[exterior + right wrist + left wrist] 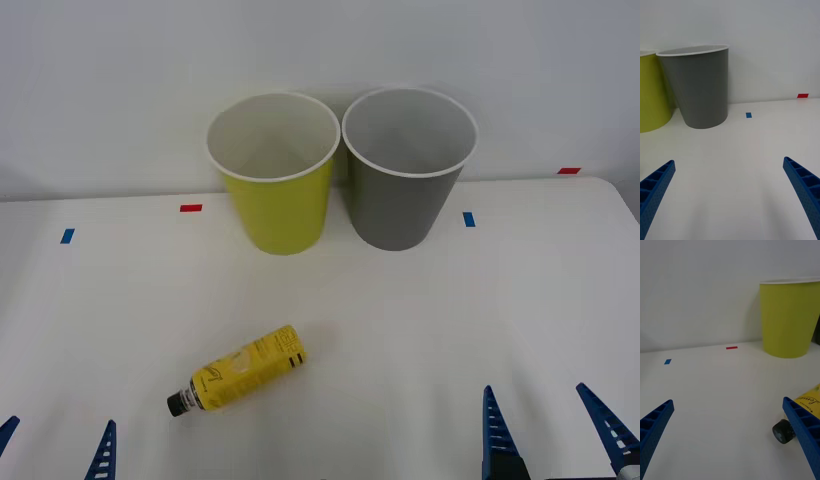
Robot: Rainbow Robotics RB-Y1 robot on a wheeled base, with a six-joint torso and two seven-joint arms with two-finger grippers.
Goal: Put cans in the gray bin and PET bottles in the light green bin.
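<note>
A small PET bottle (239,370) with a yellow label and black cap lies on its side on the white table, front left of centre; its cap end (783,431) sits just beyond one finger of my left gripper. The light green bin (272,178) and the gray bin (407,170) stand upright side by side at the back, green on the left. My left gripper (55,445) is open at the front left edge, a little left of the bottle. My right gripper (548,425) is open at the front right, with nothing between its fingers.
Small blue tape marks (67,236) (468,218) and one red tape mark (190,208) (568,170) lie on the table (420,320); another red one is on the wall. A white wall rises right behind the bins. Open tabletop lies between the grippers and the bins.
</note>
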